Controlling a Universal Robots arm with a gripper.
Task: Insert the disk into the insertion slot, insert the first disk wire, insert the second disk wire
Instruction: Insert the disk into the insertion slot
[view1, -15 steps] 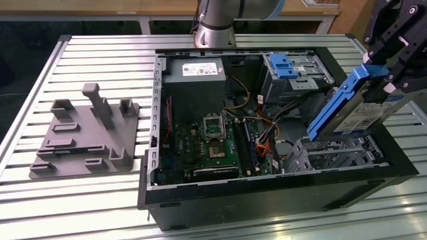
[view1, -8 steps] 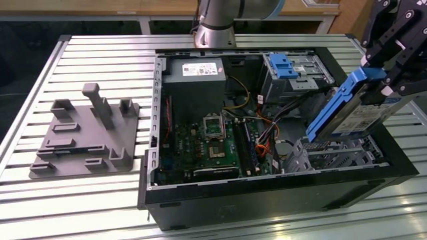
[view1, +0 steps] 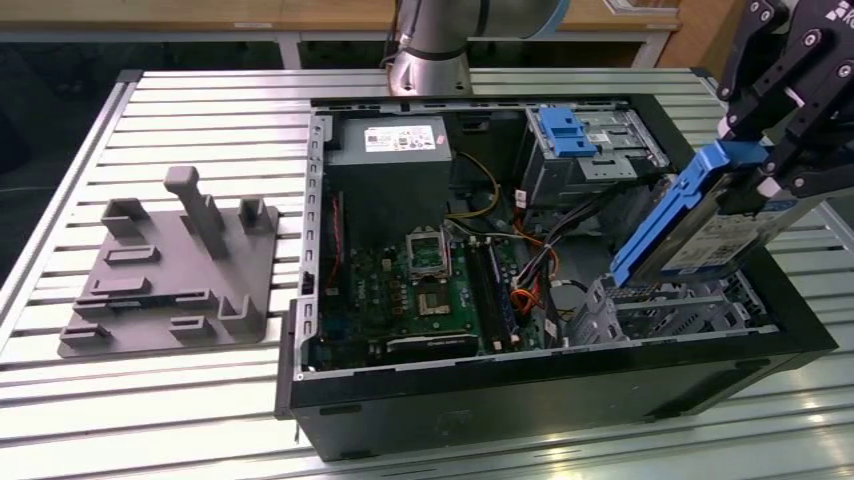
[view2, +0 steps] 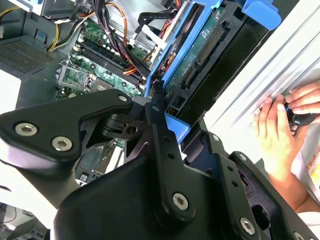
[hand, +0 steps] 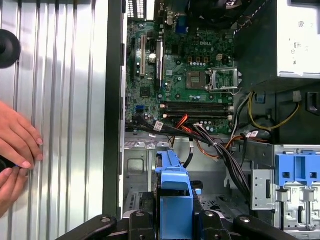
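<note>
**End effector with disk, above the slot**

Item 1. End effector (hand: 175, 222): black linkage, closest to both wrist cameras. I see its fingers (view2: 159, 117) pressed against the blue frame of the disk, one on each side, pinching it. In the exterior view it (view1: 761, 170) sits at the exterior view's right, above the case.

Item 2. Disk (view1: 705, 238): silver-grey with a white label and a blue frame. It is held by its upper end and steeply tilted. Its lower end is at the rim of the slot; I cannot tell whether they touch.

Item 3. Slot (view1: 674, 305): grey perforated cage in the case corner, directly below the disk.

Item 4. Case (view1: 534, 395): black, lying open on the worktop (view1: 200, 100).
- Board (view1: 420, 285), green.
- Power supply (view1: 400, 140), with a white sticker.
- Bay (view1: 587, 140), taller, with a blue latch.
- Wires (view1: 527, 275), a loose bundle between board and slot.

Item 5. Fixture (view1: 167, 270): grey, on the worktop, well apart from the case at the exterior view's left.

Item 6. Hands (hand: 17, 147): a person's, resting on the ribbed worktop well apart from the case wall.
</note>
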